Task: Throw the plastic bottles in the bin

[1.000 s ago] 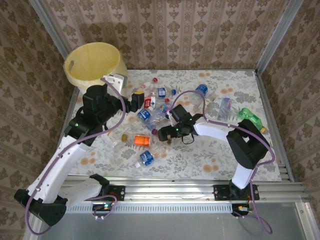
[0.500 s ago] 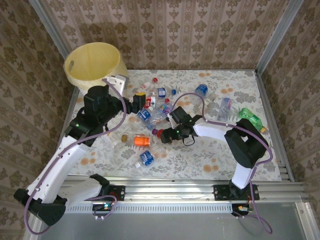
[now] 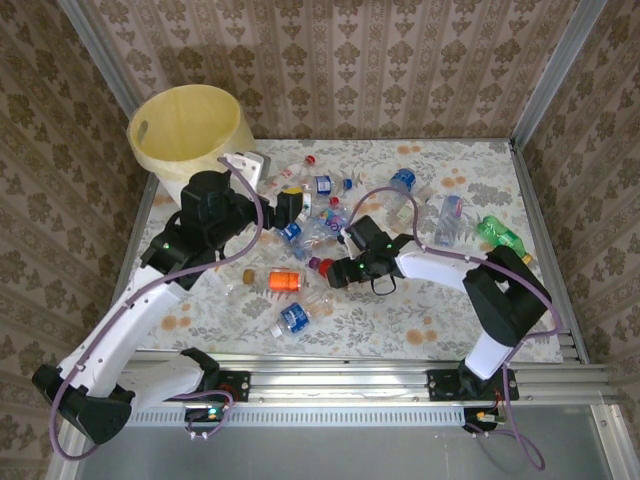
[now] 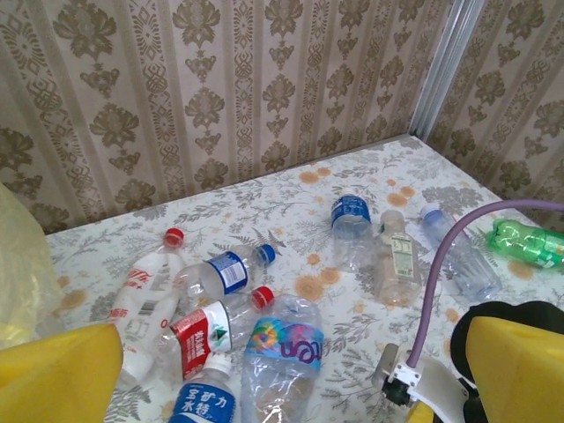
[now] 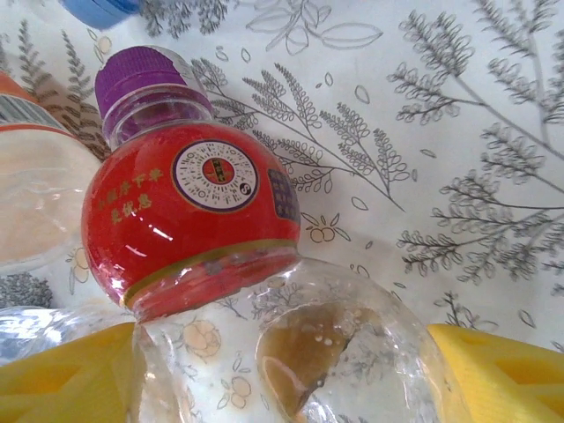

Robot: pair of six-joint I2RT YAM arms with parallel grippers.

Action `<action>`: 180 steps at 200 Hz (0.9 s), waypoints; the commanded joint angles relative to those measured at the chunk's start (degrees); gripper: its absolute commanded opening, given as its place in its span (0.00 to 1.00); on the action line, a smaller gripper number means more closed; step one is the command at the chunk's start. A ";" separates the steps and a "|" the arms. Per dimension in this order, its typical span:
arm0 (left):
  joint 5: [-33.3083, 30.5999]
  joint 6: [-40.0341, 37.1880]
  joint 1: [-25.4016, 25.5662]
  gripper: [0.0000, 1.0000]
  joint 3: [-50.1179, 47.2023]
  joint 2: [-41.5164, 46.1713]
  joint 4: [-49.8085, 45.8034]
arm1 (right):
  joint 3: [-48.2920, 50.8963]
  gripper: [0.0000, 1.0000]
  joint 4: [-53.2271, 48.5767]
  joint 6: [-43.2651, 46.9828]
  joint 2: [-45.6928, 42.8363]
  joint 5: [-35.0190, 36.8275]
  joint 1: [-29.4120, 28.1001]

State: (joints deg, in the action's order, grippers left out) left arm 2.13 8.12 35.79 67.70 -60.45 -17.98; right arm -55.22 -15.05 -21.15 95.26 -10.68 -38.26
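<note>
The task looks barely begun. The bin (image 3: 190, 125) stands at the upper left of the top view, and its yellow-lined inside appears bare. The plastic bottles (image 3: 318, 186) lie scattered over the table (image 3: 420, 320), most of them clustered at the upper middle, with a green bottle (image 3: 500, 235) near the right edge. The right claw (image 3: 335, 268) straddles a red-labelled, purple-capped bottle (image 5: 189, 207), its fingers (image 5: 62, 374) on either side of the clear body. Whether they grip it yet cannot be told. The left claw (image 3: 291, 200) hangs over the cluster, spread wide and holding nothing. Seemingly every bottle is left to carry.
</note>
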 commanded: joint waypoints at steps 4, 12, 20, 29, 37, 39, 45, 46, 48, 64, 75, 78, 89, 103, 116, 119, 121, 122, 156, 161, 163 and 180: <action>3.25 3.44 0.60 1.00 -1.15 -0.76 4.01 | 1.59 0.68 -0.84 -0.56 -6.05 3.65 0.42; 3.99 4.12 0.68 1.00 -1.45 -0.96 4.84 | 2.08 0.67 -0.79 -0.71 -7.75 4.38 0.55; 4.49 4.89 0.77 1.00 -1.80 -1.15 5.68 | 2.58 0.65 -0.73 -0.99 -9.66 5.39 0.73; 5.17 5.75 0.77 1.00 -2.27 -1.18 6.74 | 3.31 0.64 -0.43 -1.18 -11.81 6.09 0.99; 5.59 6.53 0.77 1.00 -2.77 -1.17 7.69 | 3.92 0.63 -0.13 -1.31 -13.54 6.58 1.23; 5.67 6.73 0.77 1.00 -2.84 -1.17 7.98 | 4.03 0.63 -0.04 -1.30 -14.06 6.62 1.32; 6.02 7.47 0.77 1.00 -3.28 -1.17 8.72 | 4.58 0.63 0.22 -1.48 -15.06 7.09 1.59; 6.12 7.58 0.77 1.00 -3.37 -1.17 8.91 | 4.68 0.63 0.30 -1.46 -15.08 7.13 1.64; 6.30 7.78 0.77 1.00 -3.48 -1.17 9.16 | 4.88 0.63 0.40 -1.53 -16.55 7.26 1.68; 7.77 10.18 0.77 1.00 -4.93 -1.65 11.64 | 6.21 0.62 1.48 -1.64 -20.83 7.95 2.22; 8.61 12.34 0.77 1.00 -5.84 -2.17 13.11 | 7.10 0.62 2.31 -1.67 -23.55 9.05 2.38; 8.79 13.09 0.77 1.00 -6.07 -2.32 13.52 | 7.33 0.62 2.43 -1.65 -24.30 9.30 2.40; 9.56 15.41 0.93 1.00 -6.95 -3.15 14.72 | 8.05 0.62 3.13 -1.63 -26.90 10.54 2.48; 10.77 18.01 1.28 1.00 -7.97 -4.26 16.58 | 9.00 0.62 4.27 -1.72 -29.77 11.43 2.66; 11.31 20.27 2.19 1.00 -8.87 -5.39 18.55 | 9.88 0.63 5.64 -1.86 -32.07 12.26 2.66; 11.32 20.74 2.54 1.00 -9.06 -5.58 18.98 | 10.01 0.63 5.91 -1.87 -32.67 12.38 2.66; 11.29 21.11 2.75 1.00 -9.21 -5.83 19.22 | 10.21 0.63 6.13 -1.90 -32.97 12.49 2.66; 11.31 21.26 2.82 1.00 -9.27 -5.91 19.39 | 10.26 0.63 6.24 -1.93 -33.13 12.50 2.66; 12.12 25.72 6.48 1.00 -10.39 -9.50 24.60 | 11.36 0.64 8.74 -1.98 -36.87 12.87 2.74; 12.40 26.24 6.79 0.99 -10.44 -10.17 25.27 | 11.28 0.64 8.69 -1.97 -36.92 12.84 2.74; 12.44 26.51 6.93 0.99 -10.47 -10.45 25.56 | 11.23 0.64 8.65 -1.93 -37.04 12.87 2.75; 13.13 28.51 7.42 0.97 -10.68 -12.49 27.19 | 10.84 0.64 7.87 -1.75 -37.16 13.03 2.71</action>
State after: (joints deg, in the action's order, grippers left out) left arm 13.15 31.55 42.30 57.60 -71.13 3.07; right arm -44.49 -8.93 -22.55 59.18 0.08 -35.77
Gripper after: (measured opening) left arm 0.985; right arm 0.748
